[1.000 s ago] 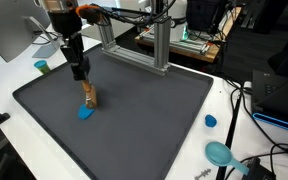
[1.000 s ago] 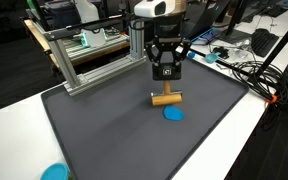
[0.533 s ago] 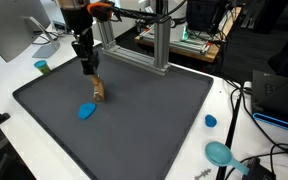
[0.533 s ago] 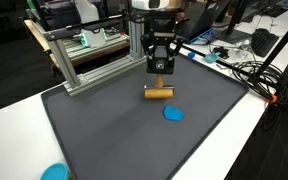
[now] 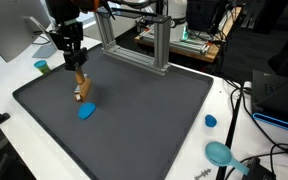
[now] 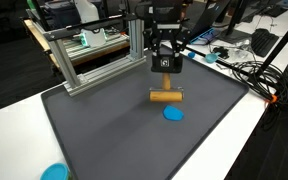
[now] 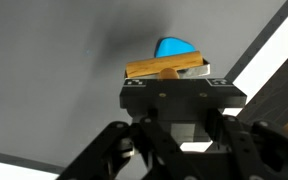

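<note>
My gripper [image 5: 73,52] [image 6: 165,57] is shut on a short wooden roller [image 5: 80,86] [image 6: 165,97] and holds it level just above the dark grey mat [image 5: 144,110] [image 6: 114,130]. A small blue piece [image 5: 86,110] [image 6: 173,114] lies flat on the mat right beside and below the roller. In the wrist view the roller lies across just past the fingers of the gripper [image 7: 165,74], with the blue piece [image 7: 174,47] just beyond it. The fingertips are hidden behind the gripper body there.
An aluminium frame [image 5: 144,45] [image 6: 84,60] stands along the mat's far edge. On the white table [image 5: 234,110] sit a teal cup [image 5: 42,66], a blue cap [image 5: 210,121] and a teal scoop [image 5: 220,152]. Cables [image 6: 249,72] and a monitor [image 5: 9,30] lie off the mat.
The gripper has lifted the roller a little higher over the mat. The blue piece has stayed where it was.
</note>
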`<state>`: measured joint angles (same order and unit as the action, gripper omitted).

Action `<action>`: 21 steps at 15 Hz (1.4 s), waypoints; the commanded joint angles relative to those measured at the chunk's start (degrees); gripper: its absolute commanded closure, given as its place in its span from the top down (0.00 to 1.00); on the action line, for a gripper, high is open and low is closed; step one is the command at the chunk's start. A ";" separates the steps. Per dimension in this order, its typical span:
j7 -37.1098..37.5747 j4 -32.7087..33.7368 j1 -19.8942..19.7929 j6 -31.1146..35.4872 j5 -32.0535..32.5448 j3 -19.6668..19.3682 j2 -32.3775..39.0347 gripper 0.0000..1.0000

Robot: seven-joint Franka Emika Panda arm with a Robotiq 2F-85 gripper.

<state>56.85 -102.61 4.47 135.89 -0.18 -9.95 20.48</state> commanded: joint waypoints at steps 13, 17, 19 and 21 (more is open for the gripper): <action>3.91 29.85 0.52 -19.64 8.60 2.24 18.15 0.22; -2.24 30.86 -1.62 -17.99 5.99 3.34 20.78 0.22; -4.58 31.12 -2.49 -17.00 4.67 3.81 21.62 0.22; -6.16 30.64 -2.86 -15.30 3.29 4.07 21.69 0.22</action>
<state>53.91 -74.01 3.00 119.18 5.83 -7.12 41.28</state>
